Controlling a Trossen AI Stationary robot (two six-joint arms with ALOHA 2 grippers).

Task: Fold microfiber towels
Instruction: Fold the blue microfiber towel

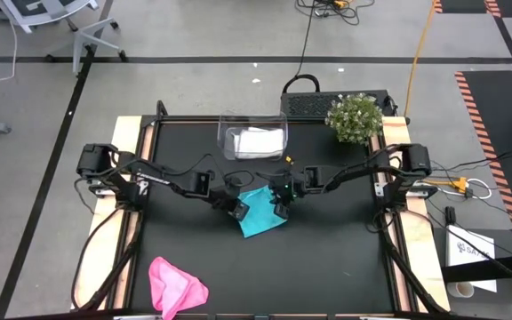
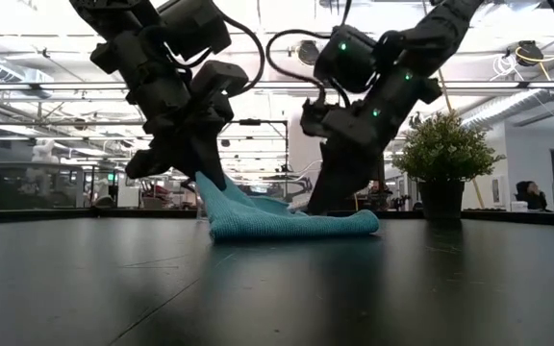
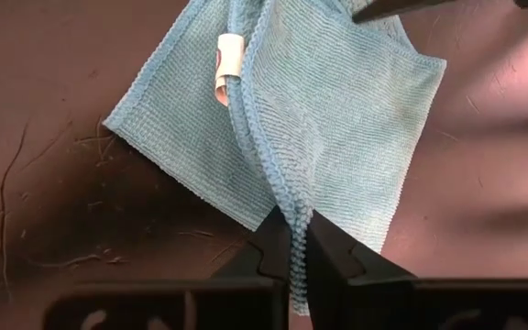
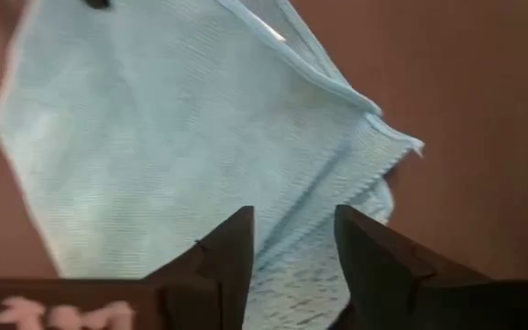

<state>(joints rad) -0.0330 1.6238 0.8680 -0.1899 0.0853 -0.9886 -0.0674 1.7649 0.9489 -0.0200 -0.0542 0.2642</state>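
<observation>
While clear tub [image 1: 252, 140] holds a white towel [image 1: 258, 140] | left tool [image 3: 298, 246] clamps teal towel [image 3: 328, 119] | right tool [image 4: 293, 240] apart

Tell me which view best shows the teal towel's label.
Left wrist view: the label sits plainly on the teal towel, whose edge the left pincer pinches. The high view shows the towel too small for it; the low and right wrist views show only cloth.
</observation>
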